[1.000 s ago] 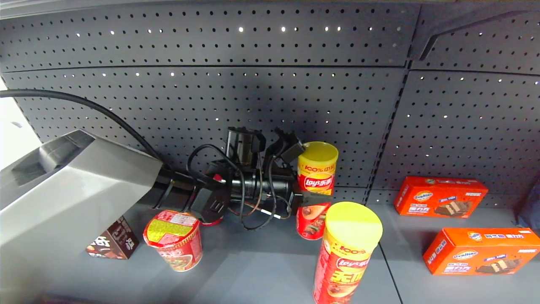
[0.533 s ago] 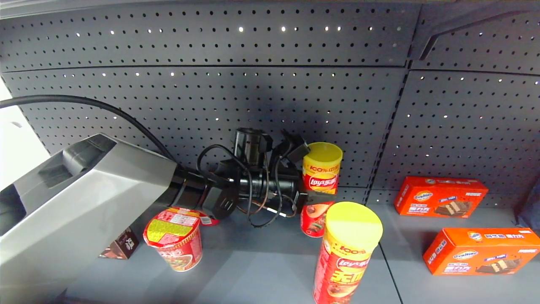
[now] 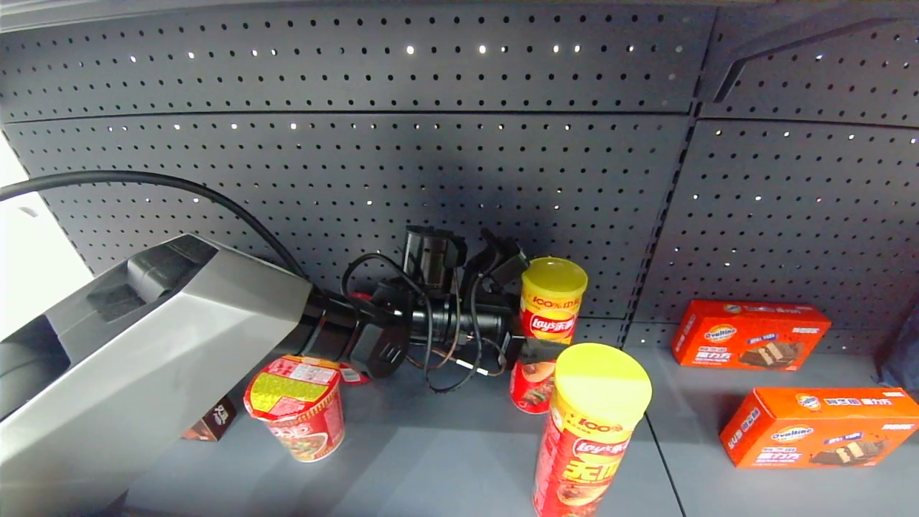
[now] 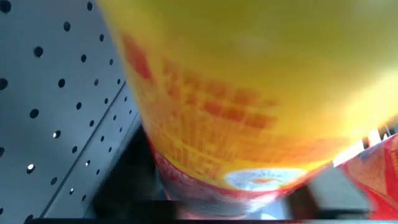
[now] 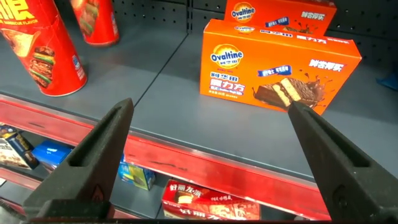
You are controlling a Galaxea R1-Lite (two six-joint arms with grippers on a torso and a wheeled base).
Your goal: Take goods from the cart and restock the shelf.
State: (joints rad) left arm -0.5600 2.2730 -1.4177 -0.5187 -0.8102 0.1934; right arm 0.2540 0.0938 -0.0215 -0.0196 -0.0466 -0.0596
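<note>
Where grey shelf (image 3: 431,459) meets pegboard (image 3: 359,179): left tool (image 3: 518,305) releasing the chip can (image 3: 554,309), right tool (image 5: 210,104) spread wide.

open shelf deck (image 3: 431,459) btw noodle cup (image 3: 296,406) & front chip can (image 3: 592,431): widest lane in. pegboard (image 3: 431,165) shuts the back, close behind rear chip can (image 3: 549,316). front chip can stands just ahead of it, blocking approach from the front-right. narrower gap btw front chip can & orange boxes (image 3: 818,427). brown box (image 3: 212,424) crowds the left end.
</note>
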